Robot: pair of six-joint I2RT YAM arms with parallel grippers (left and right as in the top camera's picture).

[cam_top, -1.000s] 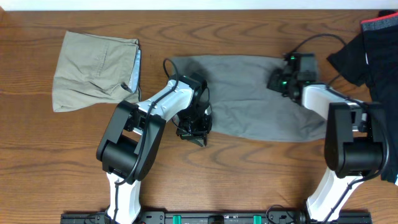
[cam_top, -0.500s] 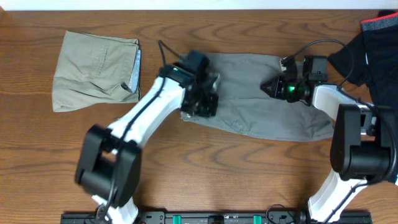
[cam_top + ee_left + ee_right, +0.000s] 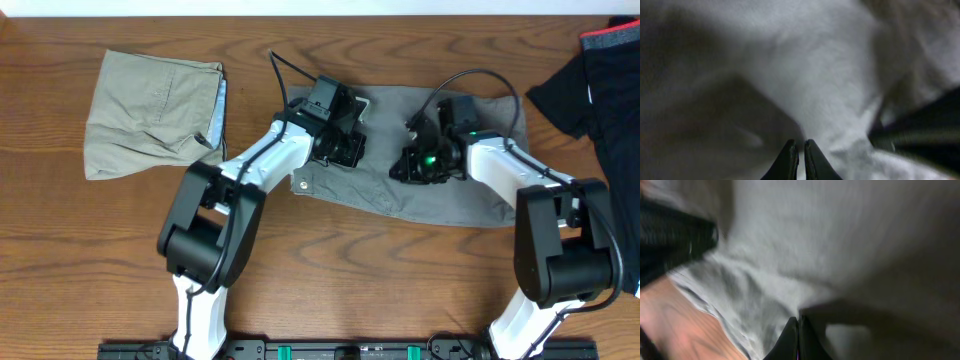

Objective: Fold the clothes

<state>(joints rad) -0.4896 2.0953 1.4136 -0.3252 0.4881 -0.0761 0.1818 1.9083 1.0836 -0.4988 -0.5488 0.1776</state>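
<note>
On table [image 3: 330, 270], grey shorts [image 3: 385, 185] now narrower

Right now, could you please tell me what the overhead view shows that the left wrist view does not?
Only the overhead view shows the whole layout: the folded beige shorts at the left end, the black garment at the right edge, the wooden table, and both arms reaching over the middle. Only the left wrist view shows the left gripper close up, its fingertips shut together against pale cloth. Both show the grey shorts, though the wrist view is blurred and catches only a few folds.
</note>
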